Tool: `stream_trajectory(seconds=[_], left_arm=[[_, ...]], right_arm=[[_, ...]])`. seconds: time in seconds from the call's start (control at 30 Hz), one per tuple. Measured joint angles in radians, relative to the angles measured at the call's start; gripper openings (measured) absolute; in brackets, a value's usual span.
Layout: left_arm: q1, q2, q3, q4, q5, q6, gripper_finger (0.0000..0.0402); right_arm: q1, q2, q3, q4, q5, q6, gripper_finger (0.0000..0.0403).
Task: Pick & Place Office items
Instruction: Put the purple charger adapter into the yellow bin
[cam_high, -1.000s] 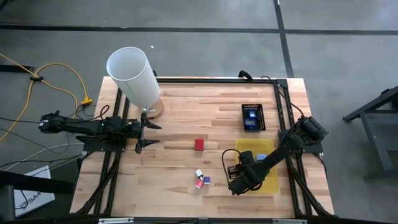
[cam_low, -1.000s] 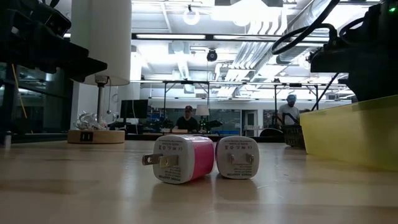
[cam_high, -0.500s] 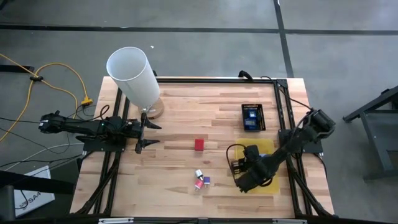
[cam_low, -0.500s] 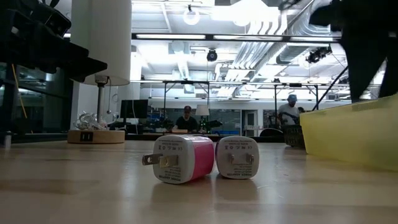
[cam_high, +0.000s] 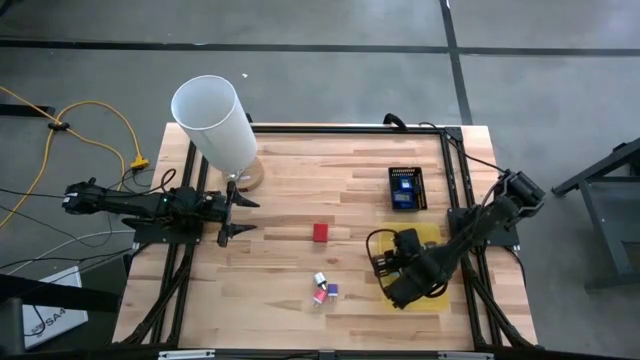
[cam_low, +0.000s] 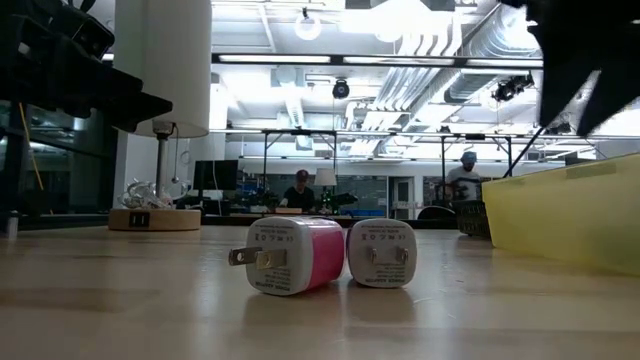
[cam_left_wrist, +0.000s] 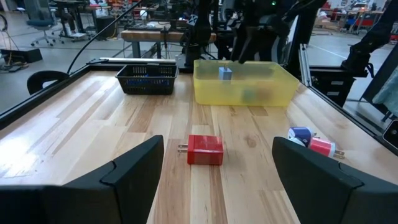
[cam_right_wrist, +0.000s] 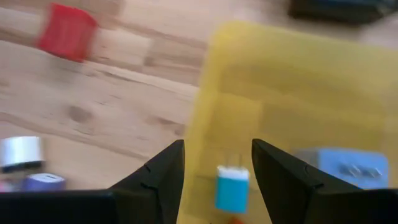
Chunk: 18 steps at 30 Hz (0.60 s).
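Over the yellow tray (cam_high: 437, 300) at the table's right front, I see the right arm folded low, its gripper (cam_high: 403, 272) hanging above the tray's left part. From the right wrist view the right gripper (cam_right_wrist: 217, 168) has its two dark fingers apart with nothing clamped between them; below the gap a cyan charger (cam_right_wrist: 231, 186) lies inside the tray, prongs pointing toward the tray's far wall, and a pale blue block (cam_right_wrist: 339, 165) lies beside it. The tray is translucent plastic, rectangular, thin-walled. On the left side, the left arm lies stretched level along the table edge, its gripper (cam_high: 231, 212) spread wide and empty, facing the red charger (cam_high: 320, 232). That red charger (cam_left_wrist: 205, 150) is a squat glossy block sitting flat on the wood at mid-table, its prongs pointing sideways toward the table's back. Nearer the front edge, the pink charger (cam_low: 293, 256) and a white one (cam_low: 381, 253) lie side by side, touching, on their sides, with a violet piece (cam_high: 332, 290) just beside them. I also note a tall white cylinder (cam_high: 214, 122) at the back left on a round wooden base, and a black mesh basket (cam_high: 406, 187) behind the tray. The table (cam_high: 290, 180) is pale planked wood.
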<state>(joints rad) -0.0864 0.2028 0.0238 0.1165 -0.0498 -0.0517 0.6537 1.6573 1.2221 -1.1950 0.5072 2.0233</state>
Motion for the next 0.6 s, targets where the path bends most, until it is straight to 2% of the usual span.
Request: stream_trajectory(seconds=[0.2, 0.43, 0.6], left_arm=[[0.0, 0.0, 0.0, 0.0, 0.0, 0.0, 0.0293], [0.0, 0.0, 0.0, 0.0, 0.0, 0.0, 0.0293], [0.0, 0.0, 0.0, 0.0, 0.0, 0.0, 0.0293]], right_arm=[[-0.055, 0.0, 0.0, 0.168, 0.122, -0.24, 0.0174], [-0.147, 0.0, 0.0, 0.447, 0.123, -0.657, 0.0174], [-0.176, 0.0, 0.0, 0.675, 0.097, -1.076, 0.0174]])
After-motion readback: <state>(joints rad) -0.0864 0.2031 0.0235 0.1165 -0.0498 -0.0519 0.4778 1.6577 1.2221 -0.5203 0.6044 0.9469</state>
